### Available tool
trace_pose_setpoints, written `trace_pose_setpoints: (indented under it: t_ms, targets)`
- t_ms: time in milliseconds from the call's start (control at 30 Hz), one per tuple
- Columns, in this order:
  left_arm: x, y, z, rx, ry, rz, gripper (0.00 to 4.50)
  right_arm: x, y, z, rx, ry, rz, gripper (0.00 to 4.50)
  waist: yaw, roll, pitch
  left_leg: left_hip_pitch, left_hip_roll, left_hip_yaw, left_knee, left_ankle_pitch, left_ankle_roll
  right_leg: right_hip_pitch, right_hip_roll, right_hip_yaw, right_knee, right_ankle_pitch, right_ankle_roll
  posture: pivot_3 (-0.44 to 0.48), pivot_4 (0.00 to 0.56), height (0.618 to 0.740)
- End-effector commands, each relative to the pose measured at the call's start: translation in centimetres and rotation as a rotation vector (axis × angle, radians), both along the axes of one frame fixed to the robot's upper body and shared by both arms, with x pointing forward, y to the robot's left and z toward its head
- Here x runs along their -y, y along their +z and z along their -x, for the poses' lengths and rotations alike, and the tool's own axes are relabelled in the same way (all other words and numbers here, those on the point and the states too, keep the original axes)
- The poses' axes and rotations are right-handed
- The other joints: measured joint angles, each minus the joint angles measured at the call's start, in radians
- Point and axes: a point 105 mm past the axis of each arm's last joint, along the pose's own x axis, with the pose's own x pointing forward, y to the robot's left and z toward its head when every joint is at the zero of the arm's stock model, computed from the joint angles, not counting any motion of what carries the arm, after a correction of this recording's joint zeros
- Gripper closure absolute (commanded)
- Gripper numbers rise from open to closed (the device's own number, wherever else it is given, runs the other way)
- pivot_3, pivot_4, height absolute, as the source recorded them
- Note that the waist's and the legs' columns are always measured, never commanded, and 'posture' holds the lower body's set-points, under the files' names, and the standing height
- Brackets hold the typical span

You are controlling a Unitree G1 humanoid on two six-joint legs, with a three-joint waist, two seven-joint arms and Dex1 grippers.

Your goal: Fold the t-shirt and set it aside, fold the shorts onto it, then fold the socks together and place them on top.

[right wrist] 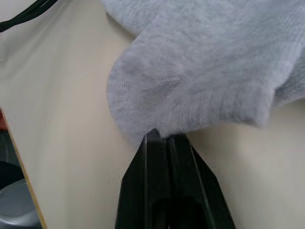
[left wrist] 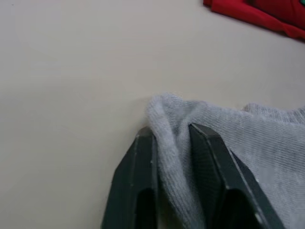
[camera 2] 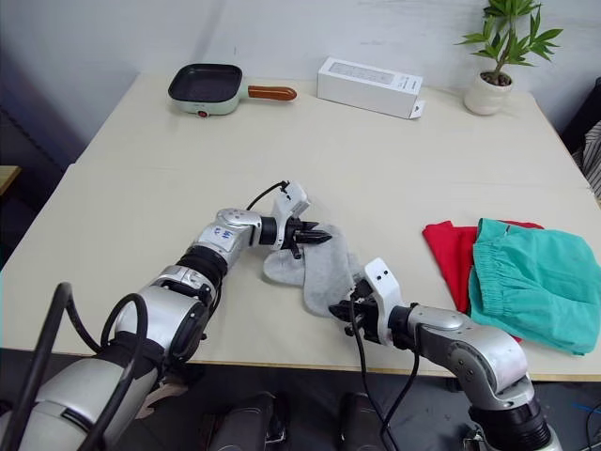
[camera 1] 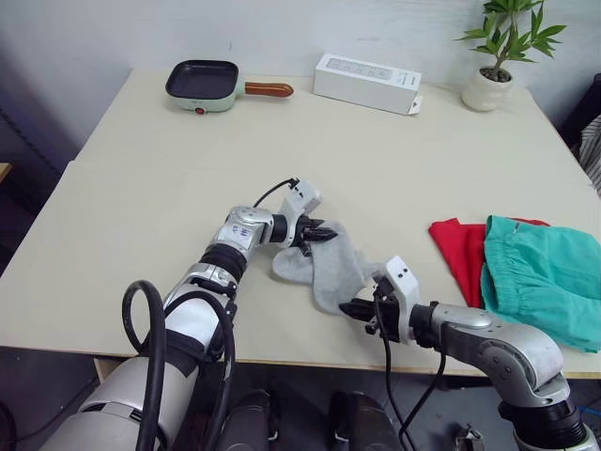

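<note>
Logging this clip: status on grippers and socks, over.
Left gripper shut on socks, far end. Right gripper shut on the near end. Shorts on t-shirt, set aside to the right. Nothing in the way.

Grey socks (camera 1: 329,268) lie overlapped mid-table; teal shorts (camera 1: 545,277) rest atop red t-shirt (camera 1: 462,252).

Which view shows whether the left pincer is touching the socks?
Touching. In the left wrist view, a fold of the socks sits pinched between the left pincer's two black fingers, pressed against both.
</note>
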Motion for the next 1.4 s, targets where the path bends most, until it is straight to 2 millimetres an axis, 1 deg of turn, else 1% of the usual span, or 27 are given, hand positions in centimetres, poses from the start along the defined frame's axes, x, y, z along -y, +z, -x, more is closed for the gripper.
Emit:
trace_pose_setpoints:
  t_ms: [33,133,200,267,333,433,533,600,667,767,867,967,1100,1267,1400]
  targets:
    - [-0.4,2.6,-0.3,0.047,-0.011,0.081,4.49,0.4,0.4,0.1,-0.036,0.032,-0.031,4.50,-0.003,0.000,0.000,0.000,0.000,0.000,0.000,0.000,0.000,0.000,0.000,0.000,0.000,0.000,0.000,0.000,0.150,0.740]
    - [-0.7,3.8,0.1,0.078,-0.056,0.118,4.49,1.3,1.8,-0.2,-0.051,0.049,-0.069,4.50,-0.004,0.000,0.000,-0.002,0.000,0.000,0.001,0.000,0.001,-0.001,0.000,0.000,0.000,0.000,0.000,0.000,0.150,0.740]
    - [-0.9,5.0,0.6,0.123,-0.092,0.143,4.49,2.0,2.8,0.1,-0.076,0.086,-0.078,4.50,-0.005,0.000,0.001,-0.002,0.000,0.000,0.001,0.000,0.001,-0.001,0.000,0.000,0.000,0.000,0.000,0.000,0.150,0.740]
    - [-1.3,6.0,1.1,0.154,-0.099,0.166,4.49,2.6,4.0,0.3,-0.099,0.125,-0.085,4.50,-0.004,0.000,0.001,-0.002,0.000,-0.001,0.001,0.000,0.001,-0.001,0.000,0.000,0.000,0.000,0.000,0.000,0.150,0.740]
    - [-1.9,6.8,1.7,0.165,-0.080,0.193,4.49,3.2,5.3,0.1,-0.107,0.147,-0.105,4.50,-0.004,0.000,0.001,-0.002,0.000,-0.002,0.001,0.000,0.000,-0.001,0.000,0.000,0.000,0.000,0.000,0.000,0.150,0.740]
    - [-3.1,7.0,3.0,0.183,-0.033,0.204,4.49,3.9,7.0,-1.1,-0.086,0.148,-0.098,4.50,-0.009,0.001,0.001,-0.003,0.000,-0.003,0.000,0.001,0.000,-0.001,0.000,0.000,0.002,0.000,0.000,0.000,0.150,0.740]
    - [-4.5,6.3,4.0,0.188,0.070,0.188,4.49,4.5,8.0,-2.5,-0.064,0.138,-0.081,4.50,-0.009,0.001,0.001,-0.003,0.000,-0.003,0.001,0.001,0.000,0.000,0.000,0.000,0.002,0.000,0.000,0.000,0.150,0.740]
    - [-5.2,5.4,4.9,0.217,0.110,0.158,4.49,4.8,8.3,-3.3,-0.065,0.147,-0.059,4.50,-0.006,0.002,0.001,-0.003,0.000,-0.004,0.001,0.001,-0.001,0.000,0.000,0.001,0.002,0.000,0.000,0.000,0.150,0.740]
    - [-5.4,4.9,5.9,0.227,0.134,0.168,4.49,5.0,8.2,-3.8,-0.077,0.159,-0.033,4.50,-0.003,0.002,0.002,-0.003,0.000,-0.004,0.001,0.001,-0.001,0.001,0.000,0.001,0.001,0.000,0.000,0.000,0.150,0.740]
    - [-5.4,4.4,7.2,0.247,0.157,0.184,4.49,5.4,8.0,-4.6,-0.094,0.167,-0.007,4.50,0.000,0.002,0.002,-0.005,-0.001,-0.005,0.003,0.001,0.000,0.001,-0.001,0.002,0.000,0.000,0.000,0.000,0.150,0.740]
    - [-5.4,4.4,7.8,0.240,0.208,0.225,4.49,5.8,7.8,-5.2,-0.118,0.170,0.004,4.50,0.002,0.002,0.002,-0.009,-0.001,-0.007,0.007,0.001,0.001,0.000,-0.001,0.001,0.000,0.001,0.001,0.000,0.150,0.740]
    - [-5.1,4.0,8.5,0.244,0.240,0.238,4.49,6.1,7.6,-5.6,-0.125,0.175,0.020,4.50,0.001,0.002,0.002,-0.010,-0.001,-0.008,0.008,0.001,0.001,0.000,-0.001,0.001,0.000,0.001,0.001,0.000,0.150,0.740]
    - [-5.2,3.4,8.9,0.261,0.321,0.251,4.49,6.1,7.9,-5.9,-0.119,0.187,0.021,4.50,-0.001,0.002,0.002,-0.010,-0.001,-0.009,0.008,0.001,0.001,0.000,-0.001,0.000,0.000,0.001,0.001,0.000,0.150,0.740]
    - [-5.2,2.0,9.0,0.267,0.380,0.243,4.49,6.2,8.0,-6.6,-0.098,0.179,0.033,4.50,0.000,0.003,0.002,-0.010,0.000,-0.009,0.008,0.001,0.000,0.000,-0.001,0.000,0.000,0.001,0.001,0.000,0.150,0.740]
    - [-4.9,1.7,8.9,0.255,0.403,0.277,4.49,6.3,8.0,-7.2,-0.091,0.170,0.041,4.50,0.000,0.003,0.002,-0.010,0.000,-0.009,0.008,0.001,0.000,0.000,-0.002,0.000,-0.001,0.001,0.001,0.000,0.150,0.740]
